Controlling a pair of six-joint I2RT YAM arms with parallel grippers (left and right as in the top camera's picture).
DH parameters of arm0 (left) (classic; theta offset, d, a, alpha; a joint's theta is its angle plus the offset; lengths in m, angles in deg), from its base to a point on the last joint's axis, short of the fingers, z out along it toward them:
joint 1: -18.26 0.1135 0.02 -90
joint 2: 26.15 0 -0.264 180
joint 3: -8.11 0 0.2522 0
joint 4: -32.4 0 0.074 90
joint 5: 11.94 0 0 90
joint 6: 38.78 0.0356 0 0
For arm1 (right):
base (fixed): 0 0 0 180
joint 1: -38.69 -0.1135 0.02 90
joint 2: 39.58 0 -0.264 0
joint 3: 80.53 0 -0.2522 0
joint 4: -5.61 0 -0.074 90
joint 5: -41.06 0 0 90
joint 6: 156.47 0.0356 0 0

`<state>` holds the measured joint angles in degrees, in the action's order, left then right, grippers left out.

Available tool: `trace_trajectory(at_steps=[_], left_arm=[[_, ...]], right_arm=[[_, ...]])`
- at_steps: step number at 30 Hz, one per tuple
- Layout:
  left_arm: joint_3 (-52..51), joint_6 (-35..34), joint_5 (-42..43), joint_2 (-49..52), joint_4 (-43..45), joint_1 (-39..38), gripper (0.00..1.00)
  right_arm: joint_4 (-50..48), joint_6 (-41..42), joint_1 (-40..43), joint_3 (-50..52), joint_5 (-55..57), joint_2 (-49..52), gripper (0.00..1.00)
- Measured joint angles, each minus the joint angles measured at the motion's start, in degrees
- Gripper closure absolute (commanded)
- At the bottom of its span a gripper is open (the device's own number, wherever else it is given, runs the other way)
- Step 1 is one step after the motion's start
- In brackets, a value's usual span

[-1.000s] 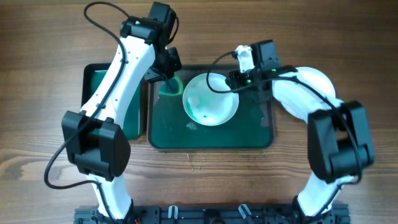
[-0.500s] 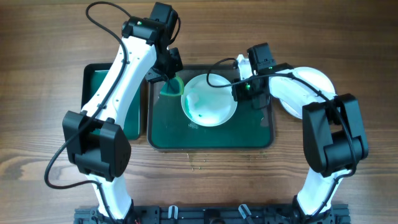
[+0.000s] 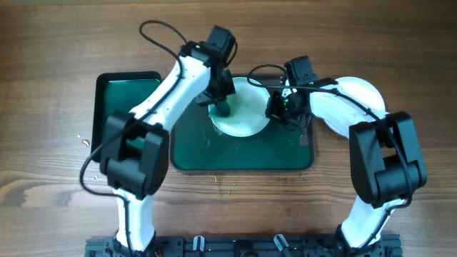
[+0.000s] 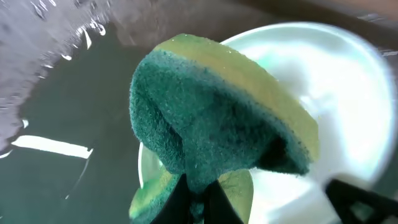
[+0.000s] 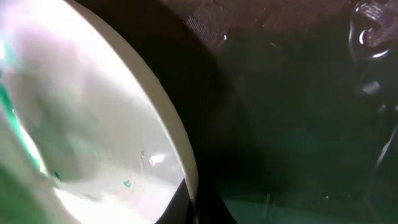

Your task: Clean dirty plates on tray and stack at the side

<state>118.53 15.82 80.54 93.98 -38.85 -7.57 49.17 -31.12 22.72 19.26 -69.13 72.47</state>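
Observation:
A white plate (image 3: 246, 114) with teal smears sits tilted on the large dark green tray (image 3: 243, 153). My right gripper (image 3: 275, 107) is shut on the plate's right rim (image 5: 180, 149). My left gripper (image 3: 223, 106) is shut on a green and yellow sponge (image 4: 211, 118), which is just above the plate's left part (image 4: 329, 74). Another white plate (image 3: 360, 93) lies on the table to the right, partly hidden by my right arm.
A smaller bright-green tray (image 3: 125, 100) lies left of the large tray. The wooden table (image 3: 50, 86) surrounds both. A black rail (image 3: 235, 246) runs along the near edge.
My left gripper has moved right with the sponge, from the tray's left part to just above the plate. My right gripper has closed on the plate's rim.

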Motion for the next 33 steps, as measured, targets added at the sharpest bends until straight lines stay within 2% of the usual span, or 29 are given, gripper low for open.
trace_trajectory(at_steps=[8,16,19,22,28,33], left_arm=[[-3.5,0.04,1.88,2.75,5.7,-0.74,0.96],[-4.87,13.92,15.08,3.52,9.77,-4.96,0.96],[-5.01,15.34,16.5,3.67,10.23,-4.76,0.96],[-5.11,11.76,14.25,3.67,9.29,-3.17,0.96],[-4.57,-1.64,-0.44,3.39,2.38,-0.76,0.96],[-4.57,-5.44,-4.79,3.3,2.14,-1.16,0.96]], right_arm=[[-0.04,0.0,0.0,0.0,0.0,0.0,0.96],[-0.04,-0.02,0.0,0.0,0.0,0.0,0.96],[-0.04,-0.04,0.0,0.0,0.0,0.0,0.96],[-0.07,-0.04,0.0,0.04,-0.17,0.0,0.96],[-0.63,-0.04,-0.44,0.33,-0.85,0.0,0.96],[-0.63,-0.04,-0.44,0.33,-1.03,0.0,0.96]])
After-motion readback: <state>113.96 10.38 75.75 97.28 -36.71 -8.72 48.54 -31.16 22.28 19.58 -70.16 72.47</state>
